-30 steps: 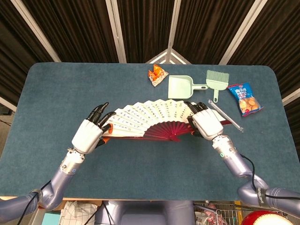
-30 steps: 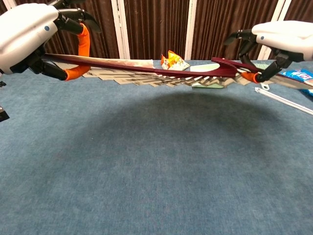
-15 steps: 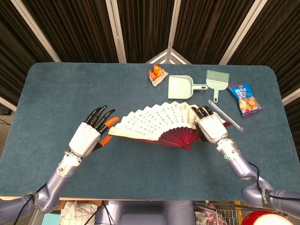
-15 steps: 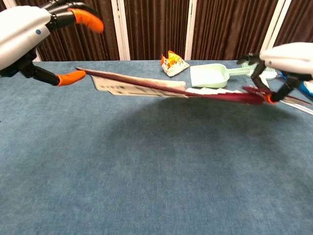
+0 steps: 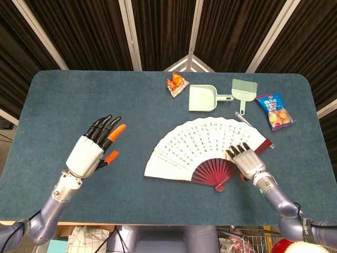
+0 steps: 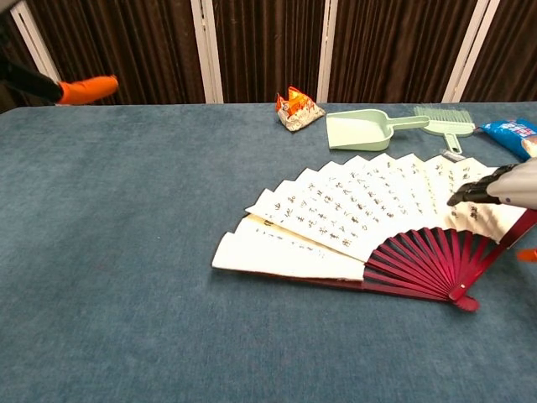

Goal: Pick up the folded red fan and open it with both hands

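The red-ribbed fan (image 5: 205, 145) lies spread open and flat on the blue table, its white written leaf facing up and its pivot toward the near right; the chest view shows the fan (image 6: 369, 210) the same way. My left hand (image 5: 92, 150) hovers well to the fan's left, fingers spread and holding nothing; in the chest view only an orange fingertip (image 6: 88, 86) of it shows. My right hand (image 5: 246, 161) is over the fan's right ribs with fingers stretched out flat, gripping nothing. At the chest view's right edge, the right hand (image 6: 508, 189) sits just above the leaf.
Along the far side stand an orange snack packet (image 5: 177, 84), a green dustpan (image 5: 202, 98), a green brush (image 5: 244, 90) and a blue snack bag (image 5: 274, 110). The table (image 5: 63, 95) ends close behind both wrists.
Both hands let go of the fan. It dropped from the air onto the table and now lies fully spread. My left hand rose a little, my right came down and toward the near edge.
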Tool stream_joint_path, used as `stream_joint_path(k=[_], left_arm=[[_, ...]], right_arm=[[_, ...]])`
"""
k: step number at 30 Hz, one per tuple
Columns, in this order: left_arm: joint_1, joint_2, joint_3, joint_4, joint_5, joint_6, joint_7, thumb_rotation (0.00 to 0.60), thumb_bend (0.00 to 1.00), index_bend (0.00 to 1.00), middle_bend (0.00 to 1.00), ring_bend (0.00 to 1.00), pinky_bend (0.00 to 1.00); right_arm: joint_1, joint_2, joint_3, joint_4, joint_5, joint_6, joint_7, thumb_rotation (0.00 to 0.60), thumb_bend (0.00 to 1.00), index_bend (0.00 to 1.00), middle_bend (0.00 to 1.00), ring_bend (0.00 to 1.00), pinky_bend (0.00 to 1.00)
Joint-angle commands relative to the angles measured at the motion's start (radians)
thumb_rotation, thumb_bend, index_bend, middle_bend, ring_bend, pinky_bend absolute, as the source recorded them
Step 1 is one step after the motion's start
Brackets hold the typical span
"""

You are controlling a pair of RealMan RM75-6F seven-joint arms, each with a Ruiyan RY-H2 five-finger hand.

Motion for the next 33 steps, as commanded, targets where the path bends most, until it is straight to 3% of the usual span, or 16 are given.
stream_joint_path(k=[1,8,11,17,25,33], left_arm=[[0.013,0.041,-0.001,-0.042,-0.003,0.000,0.027,0.600,0.41,0.01,0.00,0.00,0.14],[0.069,0.169,0.022,-0.134,-0.033,-0.003,0.089,0.600,0.35,0.01,0.00,0.00,0.13],[0.112,0.240,0.046,-0.180,-0.071,-0.007,0.125,0.600,0.36,0.02,0.00,0.00,0.13],[0.216,0.318,0.101,-0.216,-0.143,0.026,0.164,0.600,0.36,0.05,0.00,0.00,0.13],[0.313,0.289,0.138,-0.112,-0.186,0.082,0.097,0.600,0.36,0.05,0.00,0.00,0.13],[0.379,0.230,0.129,0.075,-0.199,0.159,-0.103,0.600,0.36,0.10,0.00,0.00,0.13]], right_arm=[[-0.013,0.019,-0.011,-0.005,-0.022,0.043,-0.020,0.600,0.34,0.00,0.04,0.08,0.06],[-0.058,0.064,-0.004,-0.017,-0.054,0.176,-0.042,0.600,0.34,0.00,0.04,0.08,0.06],[-0.092,0.095,0.012,-0.049,-0.107,0.228,0.041,0.600,0.34,0.00,0.04,0.08,0.06],[-0.221,0.148,0.014,-0.118,-0.361,0.443,0.313,0.600,0.34,0.00,0.04,0.09,0.06],[-0.405,0.137,-0.035,-0.123,-0.613,0.754,0.465,0.600,0.34,0.01,0.04,0.14,0.09],[-0.548,0.080,-0.061,-0.040,-0.720,0.943,0.465,0.600,0.34,0.06,0.05,0.14,0.09]])
